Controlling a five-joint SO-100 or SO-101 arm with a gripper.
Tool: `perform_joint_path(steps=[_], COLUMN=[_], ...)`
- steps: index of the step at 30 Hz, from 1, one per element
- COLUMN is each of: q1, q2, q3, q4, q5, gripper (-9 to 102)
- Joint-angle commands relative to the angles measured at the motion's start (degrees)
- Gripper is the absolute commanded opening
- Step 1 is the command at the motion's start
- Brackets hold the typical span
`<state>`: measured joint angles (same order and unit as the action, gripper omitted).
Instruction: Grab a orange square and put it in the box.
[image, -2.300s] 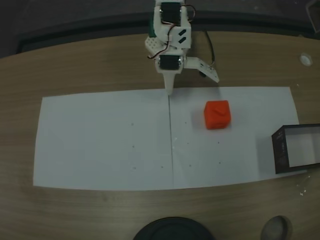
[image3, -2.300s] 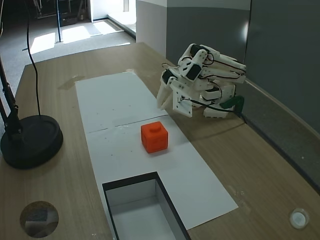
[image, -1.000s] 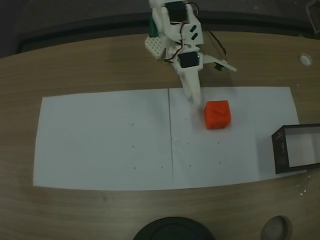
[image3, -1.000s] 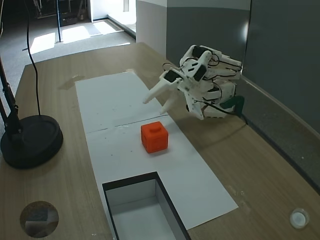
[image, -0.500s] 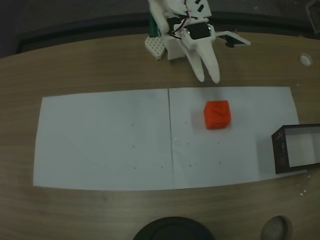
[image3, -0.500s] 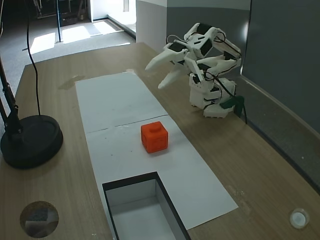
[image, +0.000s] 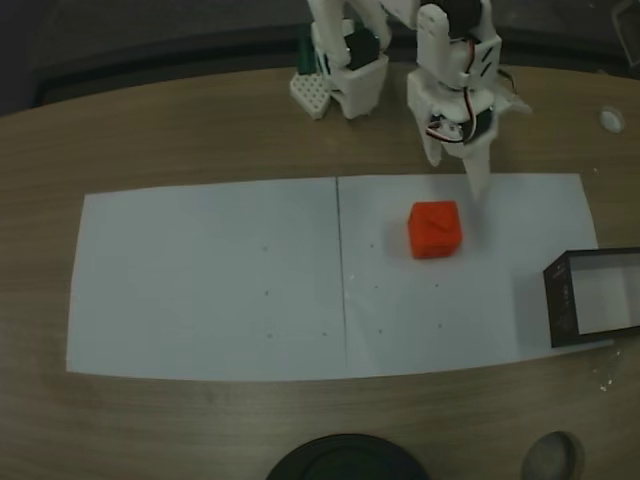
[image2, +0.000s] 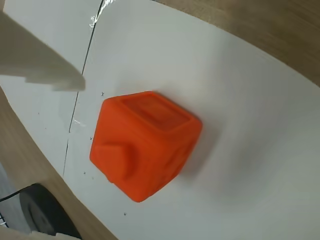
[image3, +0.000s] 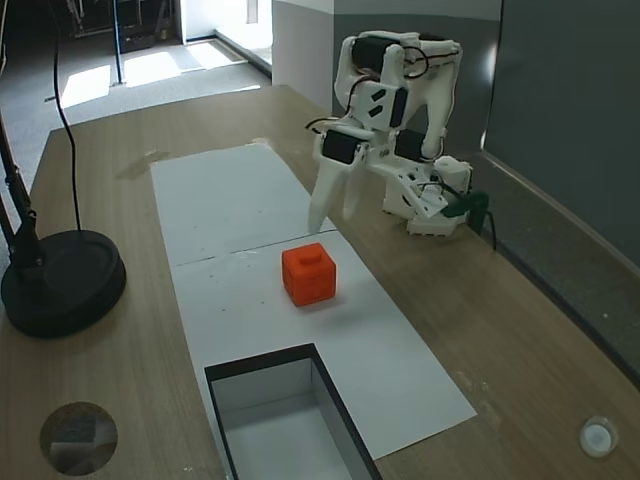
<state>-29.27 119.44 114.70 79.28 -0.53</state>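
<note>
Above the white paper sheet, the gripper hangs with jaws well parted, empty, just beside the orange square; the box sits well apart.

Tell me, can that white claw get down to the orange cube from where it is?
Probably yes: the gripper hangs open just above the orange cube, which sits alone on the white paper.
</note>
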Motion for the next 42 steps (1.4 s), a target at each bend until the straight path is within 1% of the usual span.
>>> perform_joint_path(steps=[1,3,5,8,17,24,28,30,34,37,39,42], q1=[-0.4,0.2,0.4,0.7,1.1,5.2,7.1,7.5,7.4,6.7,6.0,5.8], q2=[-2.7,-4.4,-5.4,-6.6,-13.2,-19.4,-21.4,-21.7,-21.7,-21.6,-21.0,-20.9], q3=[-4.1,-4.2,-3.7,-4.0,-2.4,-2.4,-2.9,-3.0,-3.0,-3.2,-3.3,-6.9], q4=[-0.3,-0.3,-0.3,-0.4,-6.8,-9.8,-10.1,-10.1,-10.1,-10.1,-10.1,-9.7], q5=[-0.3,-0.3,-0.3,-0.3,0.2,-0.2,-0.3,-1.0,-1.8,-2.2,-2.2,-2.2], gripper=[35,41,44,42,42,41,41,37,17,7,4,3])
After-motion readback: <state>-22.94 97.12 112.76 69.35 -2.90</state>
